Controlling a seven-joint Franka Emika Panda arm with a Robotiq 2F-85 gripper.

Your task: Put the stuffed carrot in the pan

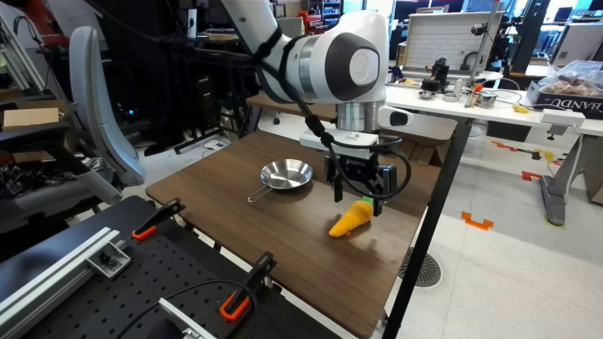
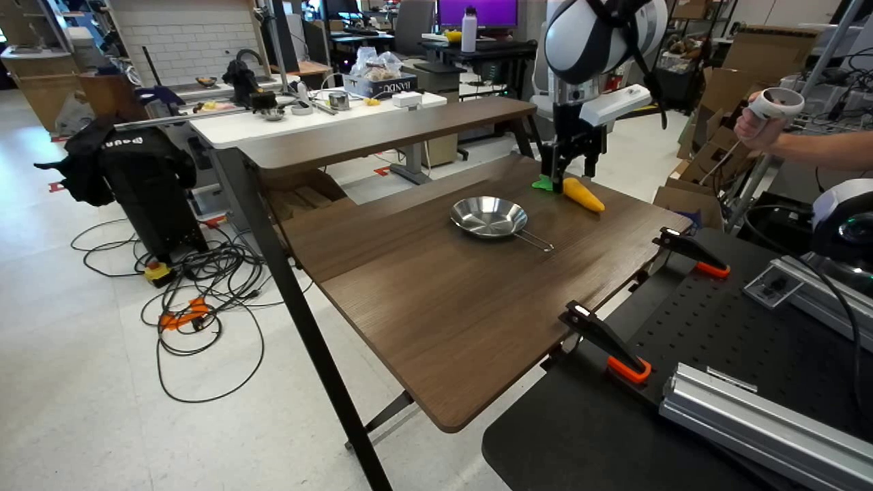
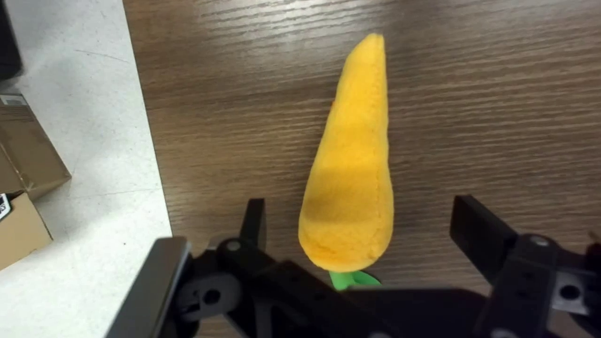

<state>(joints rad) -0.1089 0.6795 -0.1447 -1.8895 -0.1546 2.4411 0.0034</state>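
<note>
The stuffed carrot point(image 1: 352, 219) is a bright orange-yellow plush cone with a green top. It lies on the brown table in both exterior views point(image 2: 583, 196). My gripper point(image 1: 358, 202) is open above its thick end. In the wrist view the carrot point(image 3: 350, 164) points away, its thick end between the spread fingers point(image 3: 358, 203), with space on both sides. The green top is partly hidden behind the gripper body. The pan point(image 1: 288, 175) is round, shallow, silver and empty, with a thin wire-like handle. It stands apart from the carrot, also in an exterior view point(image 2: 490, 217).
The brown table point(image 2: 436, 300) has a raised shelf point(image 2: 382, 133) along one side. Clamps point(image 1: 247, 287) point(image 2: 603, 341) hold the edge by the black perforated base. In the wrist view the table edge and floor point(image 3: 108, 155) show at left. A person's hand holds a controller point(image 2: 777, 106).
</note>
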